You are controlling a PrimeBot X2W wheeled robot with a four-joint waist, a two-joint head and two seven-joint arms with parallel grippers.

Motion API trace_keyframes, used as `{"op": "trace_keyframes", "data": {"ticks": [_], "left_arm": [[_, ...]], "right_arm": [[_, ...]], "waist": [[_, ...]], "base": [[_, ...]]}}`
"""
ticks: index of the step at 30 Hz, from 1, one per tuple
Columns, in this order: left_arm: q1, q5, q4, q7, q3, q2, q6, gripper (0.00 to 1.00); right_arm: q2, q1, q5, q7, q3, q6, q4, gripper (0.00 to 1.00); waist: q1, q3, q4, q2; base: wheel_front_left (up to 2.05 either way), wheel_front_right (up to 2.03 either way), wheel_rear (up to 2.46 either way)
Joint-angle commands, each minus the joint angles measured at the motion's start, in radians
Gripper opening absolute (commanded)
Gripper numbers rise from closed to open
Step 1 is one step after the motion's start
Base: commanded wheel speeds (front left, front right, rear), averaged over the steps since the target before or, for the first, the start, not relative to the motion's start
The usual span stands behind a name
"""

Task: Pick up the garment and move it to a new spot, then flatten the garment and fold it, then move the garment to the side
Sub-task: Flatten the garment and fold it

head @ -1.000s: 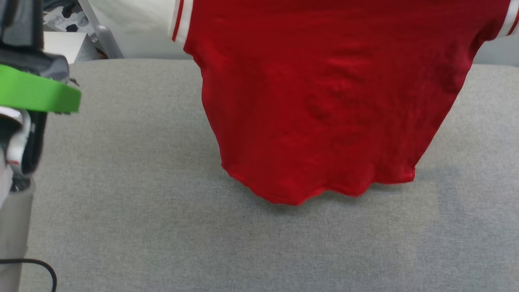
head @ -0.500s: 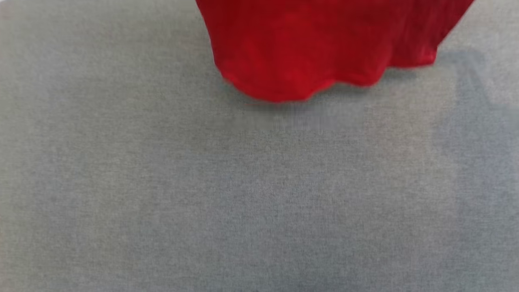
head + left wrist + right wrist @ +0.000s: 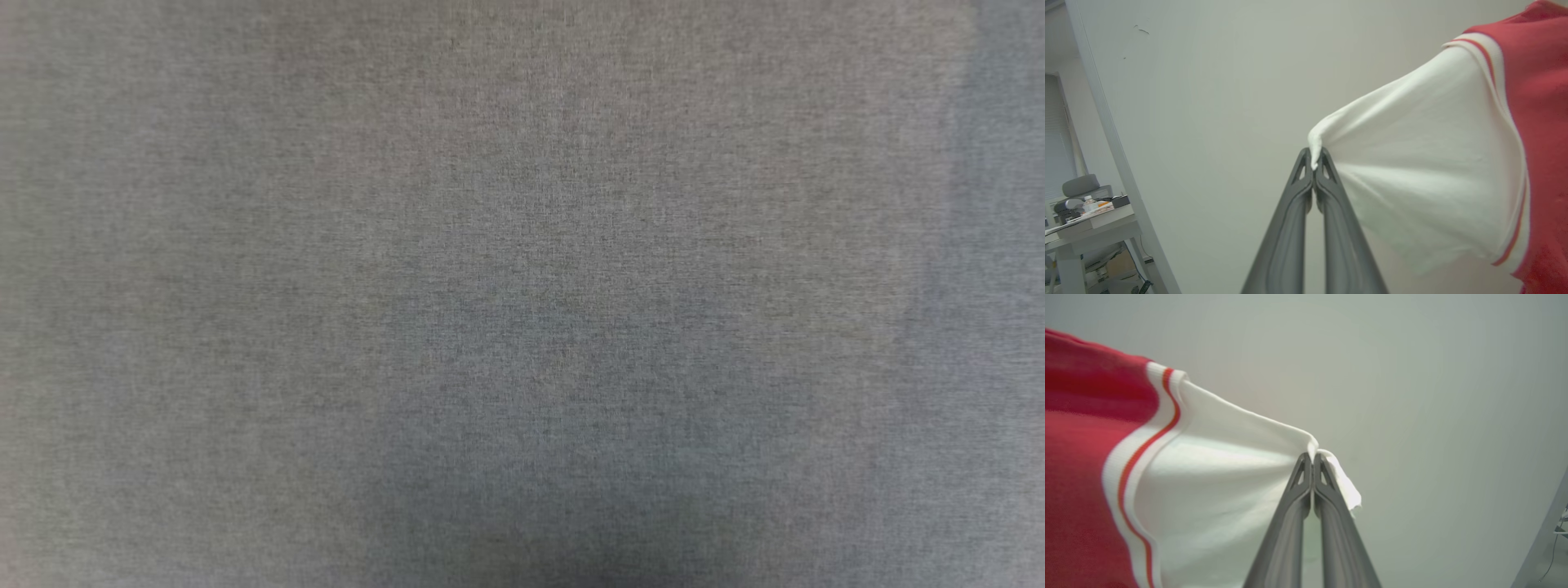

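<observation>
Now the head looks lower at the grey worktop [image 3: 522, 294], so the garment [image 3: 1433, 171], pinched tight by the left hand [image 3: 1313, 161] and right hand [image 3: 1312, 457], probably gets laid there next.

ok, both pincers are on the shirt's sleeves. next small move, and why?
Probably lower both arms together, pincers shut, to lay the shirt on the grey surface. The left pincer and right pincer each pinch a white sleeve pulled taut, so the shirt looks spread in the air, ready to set down flat.
</observation>
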Motion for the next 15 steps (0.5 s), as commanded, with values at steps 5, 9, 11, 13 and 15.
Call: {"op": "trace_keyframes", "data": {"ticks": [5,9,11,13,15], "left_arm": [[-0.016,-0.034,0.102,-0.042,-0.035,-0.035,0.003,0.0],[0.061,-0.069,0.121,-0.048,-0.05,-0.052,0.002,0.0],[0.12,-0.079,0.107,-0.048,-0.055,-0.059,0.002,0.0],[0.265,-0.106,0.074,-0.048,-0.039,-0.084,0.002,0.0],[0.345,-0.121,0.059,-0.048,-0.037,-0.099,0.002,0.0]], "right_arm": [[0.033,-0.025,-0.032,-0.082,-0.001,-0.002,0.104,0.0],[0.041,0.027,-0.027,-0.119,0.007,-0.002,0.161,0.0],[0.039,0.065,-0.018,-0.128,0.017,-0.002,0.183,0.0],[0.035,0.162,0.021,-0.154,0.038,-0.002,0.212,0.0],[0.029,0.223,0.042,-0.163,0.058,-0.002,0.218,0.0]], "waist": [[-0.0002,0.087,0.0,0.0],[-0.0002,0.083,0.009,0.0],[-0.0002,0.075,0.015,0.0],[-0.0002,0.039,0.024,0.0],[-0.0002,0.014,0.026,0.0]], "base": [[0.0,0.0,0.0],[0.0,0.0,0.0],[0.0,0.0,0.0],[0.0,0.0,0.0],[0.0,0.0,0.0]]}}
